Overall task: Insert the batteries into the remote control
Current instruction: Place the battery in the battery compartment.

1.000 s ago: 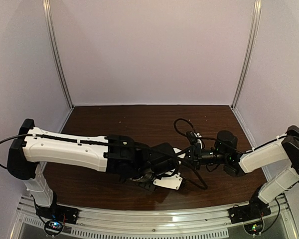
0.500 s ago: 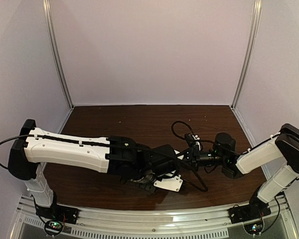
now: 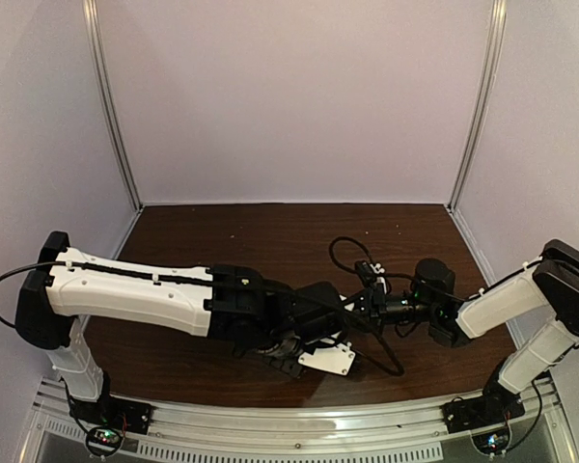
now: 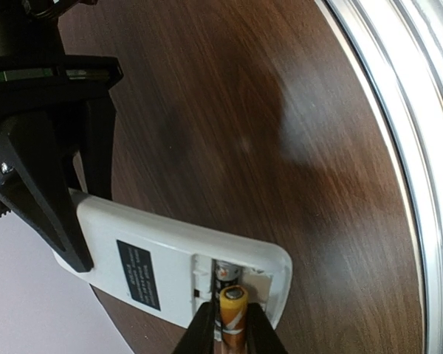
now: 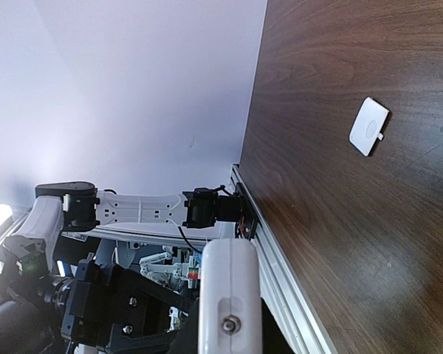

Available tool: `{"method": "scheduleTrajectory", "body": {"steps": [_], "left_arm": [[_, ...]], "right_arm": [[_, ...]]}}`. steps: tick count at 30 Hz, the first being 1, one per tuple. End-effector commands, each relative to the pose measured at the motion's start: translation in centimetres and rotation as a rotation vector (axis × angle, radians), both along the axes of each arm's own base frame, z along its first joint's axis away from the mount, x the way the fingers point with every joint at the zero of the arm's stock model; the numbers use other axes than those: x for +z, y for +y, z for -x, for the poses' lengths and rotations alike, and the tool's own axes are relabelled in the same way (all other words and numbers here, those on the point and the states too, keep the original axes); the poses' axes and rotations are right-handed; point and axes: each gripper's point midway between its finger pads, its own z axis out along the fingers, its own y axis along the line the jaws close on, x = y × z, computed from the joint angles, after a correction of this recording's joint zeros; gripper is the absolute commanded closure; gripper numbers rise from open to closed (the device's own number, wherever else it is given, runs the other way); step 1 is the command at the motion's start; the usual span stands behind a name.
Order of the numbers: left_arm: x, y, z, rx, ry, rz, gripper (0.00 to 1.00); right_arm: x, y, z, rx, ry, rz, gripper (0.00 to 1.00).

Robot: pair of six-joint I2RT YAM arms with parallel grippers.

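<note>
Nearest us, just in from the metal rail (image 4: 421, 147) at the table's (image 4: 280, 110) front edge, we are watching the left gripper (image 4: 229, 324) hovering over the open end of the remote control (image 4: 155, 251). Its two fingers are hugging the orange battery (image 4: 233, 313) on either side, pinching it as far as we can tell, though the view cuts them off low in the wrist picture. The battery's tip is sitting at the mouth of the recess. Just beyond it a dark battery (image 4: 225, 271) is lying inside the compartment. The remote control is facing back-up, its black label (image 4: 139, 274) showing, and angling across the dark wood. At its far end the right gripper (image 4: 87, 225) is clamping down, its black fingers pressed onto the white body from both sides. Well apart from all this, farther out on the table, a small white cover (image 5: 369, 127) is lying flat by itself.
</note>
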Motion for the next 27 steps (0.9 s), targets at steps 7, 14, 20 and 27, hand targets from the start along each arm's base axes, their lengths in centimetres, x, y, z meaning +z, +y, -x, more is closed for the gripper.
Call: {"method": "scheduleTrajectory", "body": {"steps": [7,14,20,27], "left_arm": [[-0.4,-0.1,2.0,-0.060,0.068,-0.017,0.88],[-0.3,0.4,2.6,-0.075,0.090,-0.026,0.88],[-0.7,1.5,2.4,-0.071,0.077,-0.056,0.88],[-0.7,1.9,2.9,-0.087,0.100,-0.072,0.89]], "right_arm": [[1.8,0.1,-0.2,-0.010,-0.048,-0.057,1.00],[2.0,0.1,-0.2,-0.009,-0.055,-0.061,1.00],[2.0,0.1,-0.2,-0.008,-0.056,-0.056,1.00],[1.9,0.1,-0.2,-0.008,-0.060,-0.047,1.00]]}}
